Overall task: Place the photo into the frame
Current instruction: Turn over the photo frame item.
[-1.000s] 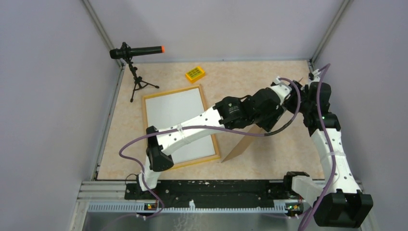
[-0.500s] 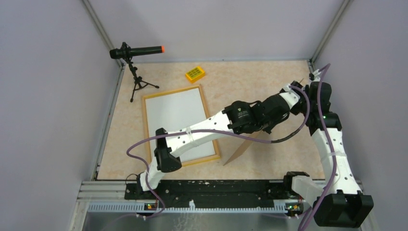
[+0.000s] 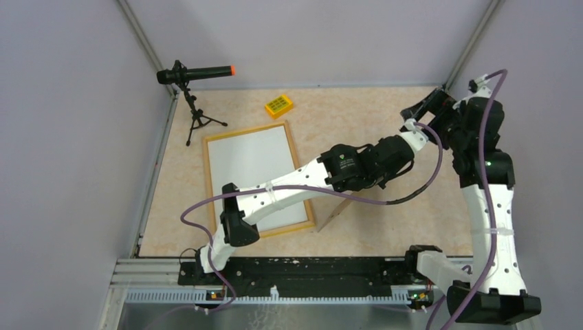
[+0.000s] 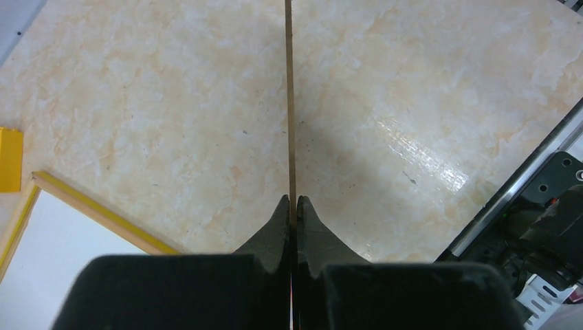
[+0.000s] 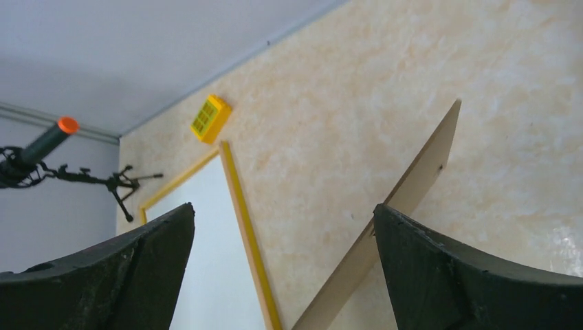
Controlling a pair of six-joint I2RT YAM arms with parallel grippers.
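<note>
Your left gripper [image 4: 292, 206] has just clamped shut on the cardboard backing board [image 4: 289, 103], which stands on edge beside the frame [image 3: 244, 132]. Your right gripper [image 5: 283, 210] has let go and lifted away, jaws wide and empty. The photo [image 3: 247, 165] lies white-side-up inside the frame, so the board likely goes on next.

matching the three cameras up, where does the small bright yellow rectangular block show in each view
top external: small bright yellow rectangular block in the upper middle, just beyond the far right corner of the light yellowish wooden frame.
left wrist: a sliver at the left edge, beside the frame corner.
right wrist: upper left, just above the frame's top corner.
shared landmark: that frame corner, in all three.
</note>
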